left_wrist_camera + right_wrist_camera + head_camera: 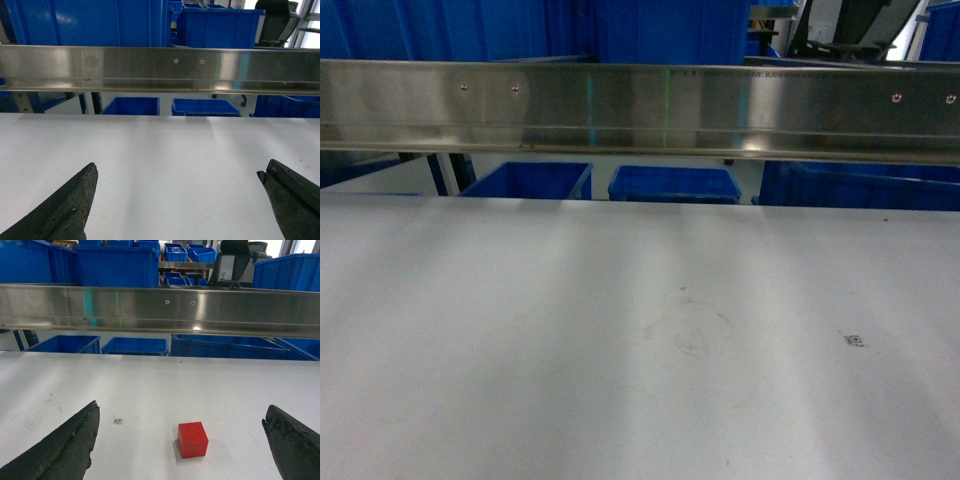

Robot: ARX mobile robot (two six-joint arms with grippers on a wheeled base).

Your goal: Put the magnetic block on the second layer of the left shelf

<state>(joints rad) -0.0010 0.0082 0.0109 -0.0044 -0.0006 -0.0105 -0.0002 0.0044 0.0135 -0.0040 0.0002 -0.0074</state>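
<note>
Dark, rough-skinned fingers (65, 447) frame the bottom of the right wrist view, tapering like wedges, and the right pincer (182, 442) is spread wide with nothing between its tips but counter. Just ahead of that gap sits the magnetic block (192, 439), a small matte red cube with crisp edges, resting flat on the white counter (150, 385) and untouched by either finger. A tiny printed square marker (118, 420) lies on the surface just to the block's left.

Over on the left wrist view it's the same story: the left pincer (177, 202) is splayed open, its two black, scuffed fingers (67, 207) poking in from the lower corners over bare white counter. No block shows here.

From the head view, the counter is a broad, smooth, pale sheet with faint circular scuffs and that same little marker (854, 340) off to the right; neither arm nor the red cube shows in this view. Across the far edge runs a brushed stainless-steel beam (640, 110), long and flat-faced, dotted with small screws and catching soft reflections. Behind and below it, deep blue plastic bins (672, 183) with straight, glossy walls stand on the floor.
</note>
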